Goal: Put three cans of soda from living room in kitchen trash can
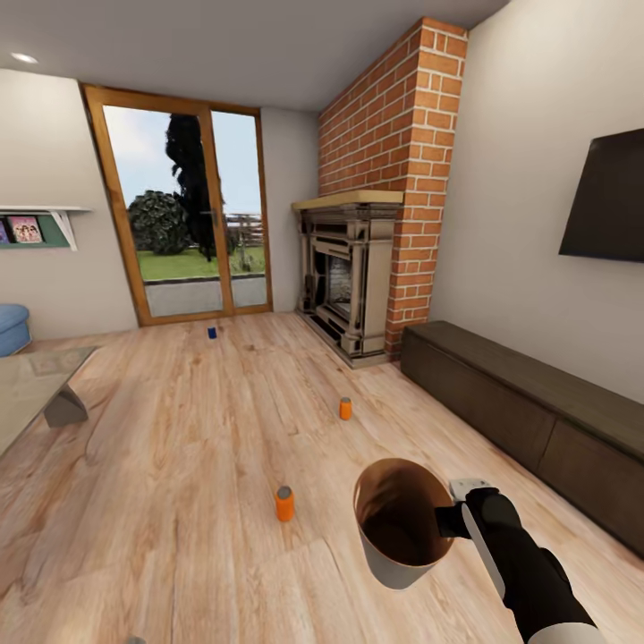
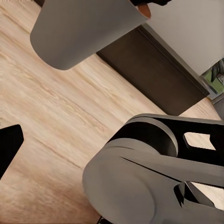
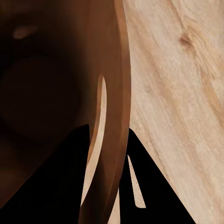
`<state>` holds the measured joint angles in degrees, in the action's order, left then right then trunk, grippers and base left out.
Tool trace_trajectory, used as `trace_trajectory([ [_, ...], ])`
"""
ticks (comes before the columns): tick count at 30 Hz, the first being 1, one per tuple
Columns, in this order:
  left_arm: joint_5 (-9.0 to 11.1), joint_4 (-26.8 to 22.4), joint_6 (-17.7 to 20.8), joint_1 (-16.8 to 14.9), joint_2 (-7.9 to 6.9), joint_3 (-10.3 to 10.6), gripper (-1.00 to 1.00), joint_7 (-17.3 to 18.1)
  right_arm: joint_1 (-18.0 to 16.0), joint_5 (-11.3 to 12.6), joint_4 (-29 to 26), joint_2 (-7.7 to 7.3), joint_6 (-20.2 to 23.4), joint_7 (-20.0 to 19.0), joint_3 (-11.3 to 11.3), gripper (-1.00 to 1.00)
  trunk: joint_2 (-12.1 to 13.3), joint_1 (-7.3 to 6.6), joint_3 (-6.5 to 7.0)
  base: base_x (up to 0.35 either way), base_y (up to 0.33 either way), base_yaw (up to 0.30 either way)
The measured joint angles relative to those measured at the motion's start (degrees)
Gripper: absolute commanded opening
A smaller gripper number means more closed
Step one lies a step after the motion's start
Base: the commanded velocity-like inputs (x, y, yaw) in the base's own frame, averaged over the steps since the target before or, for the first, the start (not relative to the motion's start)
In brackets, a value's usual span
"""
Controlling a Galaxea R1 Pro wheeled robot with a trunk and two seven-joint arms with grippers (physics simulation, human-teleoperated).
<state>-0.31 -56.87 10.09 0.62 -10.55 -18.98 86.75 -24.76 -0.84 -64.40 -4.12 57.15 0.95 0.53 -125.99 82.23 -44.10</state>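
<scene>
**A home living room**

A brick fireplace stands at centre right, a black TV on the right wall above a low dark cabinet. Upper left, glass doors show a garden; wood floor throughout.

Bright, even daylight from the glass door; soft shadows, wide-angle stretch at edges, wrist views blurry.

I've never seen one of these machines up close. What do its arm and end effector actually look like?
In the head view, the right arm is a rounded glossy black sleeve ending in a pale grey cuff, with a light grey strip along it and a small grey-white block at the wrist. The right end effector is black; its fingers look like dark tapering blades.
</scene>
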Motion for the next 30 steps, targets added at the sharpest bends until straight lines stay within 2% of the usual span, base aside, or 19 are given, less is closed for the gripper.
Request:
trace_trajectory([
  [11,-0.01,0.0,0.02,0.02,-0.01,0.0,1.0,0.0,0.0,-0.04,0.04,0.04,0.0,0.0,0.0,-1.0,0.0,0.0,0.0,0.332,0.0,-0.002],
  [16,0.0,0.0,0.02,0.02,-0.02,0.0,1.0,0.0,0.0,0.46,0.04,0.01,-0.01,-0.01,0.03,-1.0,0.0,0.0,0.0,0.309,0.0,-0.139],
  [20,0.0,0.0,0.01,0.01,0.0,0.0,1.0,0.0,0.0,-0.37,0.08,0.01,0.01,-0.01,0.01,-1.0,0.0,0.0,0.0,0.11,0.0,-0.242],
  [24,0.03,0.0,0.02,0.0,0.0,0.0,1.0,0.0,0.0,0.28,0.08,0.0,-0.01,-0.02,0.01,-1.0,0.0,0.0,0.0,0.035,0.0,-0.251],
  [28,0.0,0.0,0.01,0.0,0.0,0.0,1.0,0.0,0.0,-0.54,0.09,0.0,0.02,0.0,-0.01,-1.0,0.0,0.0,0.0,0.018,0.0,-0.153],
  [30,0.0,0.0,0.01,0.01,-0.03,0.0,1.0,0.0,0.0,-0.18,0.09,0.01,0.01,-0.01,0.02,-1.0,0.0,0.0,0.0,0.095,0.0,-0.064],
])
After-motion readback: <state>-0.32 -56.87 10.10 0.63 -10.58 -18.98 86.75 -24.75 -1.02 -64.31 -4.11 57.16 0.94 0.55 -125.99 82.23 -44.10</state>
